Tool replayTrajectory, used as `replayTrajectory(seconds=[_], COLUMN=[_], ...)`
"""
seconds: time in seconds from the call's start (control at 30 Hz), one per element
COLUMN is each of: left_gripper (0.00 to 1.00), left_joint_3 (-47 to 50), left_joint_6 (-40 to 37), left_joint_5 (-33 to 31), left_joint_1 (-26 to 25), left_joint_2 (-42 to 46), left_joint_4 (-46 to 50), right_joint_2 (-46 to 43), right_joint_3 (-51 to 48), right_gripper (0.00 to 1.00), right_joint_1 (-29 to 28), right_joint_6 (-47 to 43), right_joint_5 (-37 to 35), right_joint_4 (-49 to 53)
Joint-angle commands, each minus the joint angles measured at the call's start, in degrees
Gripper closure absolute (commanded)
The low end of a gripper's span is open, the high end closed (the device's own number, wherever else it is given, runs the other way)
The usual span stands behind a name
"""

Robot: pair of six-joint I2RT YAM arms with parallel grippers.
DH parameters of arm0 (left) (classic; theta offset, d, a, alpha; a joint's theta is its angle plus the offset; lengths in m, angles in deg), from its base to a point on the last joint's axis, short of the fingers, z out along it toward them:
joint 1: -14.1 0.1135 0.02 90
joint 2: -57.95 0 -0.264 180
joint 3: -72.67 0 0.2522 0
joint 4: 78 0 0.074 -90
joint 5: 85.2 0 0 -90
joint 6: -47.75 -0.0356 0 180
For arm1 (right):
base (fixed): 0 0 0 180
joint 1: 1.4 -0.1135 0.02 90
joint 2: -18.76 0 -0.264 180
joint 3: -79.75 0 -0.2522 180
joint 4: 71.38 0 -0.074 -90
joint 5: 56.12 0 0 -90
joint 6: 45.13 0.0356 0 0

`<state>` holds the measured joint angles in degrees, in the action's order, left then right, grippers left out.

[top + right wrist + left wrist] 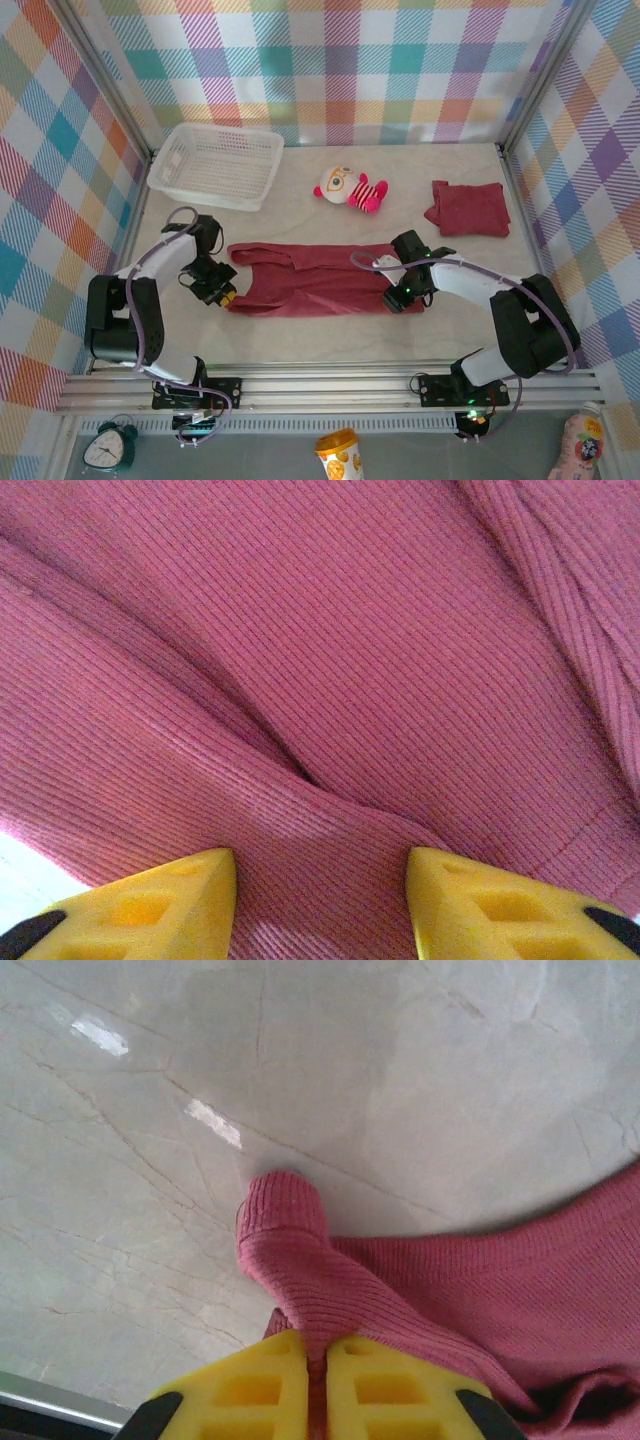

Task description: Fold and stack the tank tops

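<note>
Top external view: spread tank top, maroon ribbed knit, lies flat at near centre between the two arms; folded tank top sits far right. Handling, as judged: light, limp, stretchy, not fragile; best taken at straps, hem or corners. Left gripper pinches a shoulder strap at the left end, jaws almost closed. Right gripper stands half open over a fabric ridge at the right end, gripping nothing.

Front ctr spread tank top, doll behind it, basket back L, folded tank top back R
</note>
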<state>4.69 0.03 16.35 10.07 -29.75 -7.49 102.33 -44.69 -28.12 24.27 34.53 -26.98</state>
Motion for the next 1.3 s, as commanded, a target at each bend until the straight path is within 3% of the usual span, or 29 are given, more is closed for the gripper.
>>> replayTrajectory(seconds=[0.0, 0.13, 0.43, 0.53, 0.67, 0.77, 0.9, 1.03, 1.27], left_gripper=[0.88, 0.8, 0.76, 0.67, 0.63, 0.59, 0.51, 0.48, 0.48], left_joint_3=[-2.51, -4.52, -8.53, -10.77, -12.25, -17.02, -18.69, -13.65, -3.79], left_joint_6=[-1.11, -1.38, -4.5, -6.4, -10.43, -15.56, -17.27, -13.96, -1.63], left_joint_5=[0.64, 1.26, 0.26, -2.37, -3.38, -7.69, -8.36, -4.14, 0.21], left_joint_1=[1.04, 1.04, 1.09, 1.5, 3.65, 3.74, 3.69, 2.74, -8.36], left_joint_2=[-2.85, -5.51, -11.15, -11.94, -13.58, -15.66, -10.28, -1.71, 11.99], left_joint_4=[0.04, -0.31, 1.14, 3.69, 5.92, 12.02, 15.61, 17.35, 13.55], right_joint_2=[0.55, -0.57, -1.34, -2.25, -2.88, -4.03, -5.38, -5.69, -4.93], right_joint_3=[1.26, 1.27, 1.7, 1.77, 2.14, 2.96, 3.73, 3.56, 2.96], right_gripper=[0.51, 0.51, 0.52, 0.51, 0.51, 0.51, 0.51, 0.51, 0.51], right_joint_1=[-0.35, -0.35, -0.31, -0.35, -0.35, -0.36, -0.35, -0.42, -0.35], right_joint_6=[-1.11, -0.55, 1.0, 1.33, 2.04, 2.49, 2.76, 2.22, 0.95], right_joint_5=[0.03, 1.55, 2.62, 2.23, 2.56, 3.76, 5.14, 5.08, 4.72], right_joint_4=[0.9, 0.9, 1.26, 1.59, 2.16, 2.43, 2.56, 2.53, 1.76])
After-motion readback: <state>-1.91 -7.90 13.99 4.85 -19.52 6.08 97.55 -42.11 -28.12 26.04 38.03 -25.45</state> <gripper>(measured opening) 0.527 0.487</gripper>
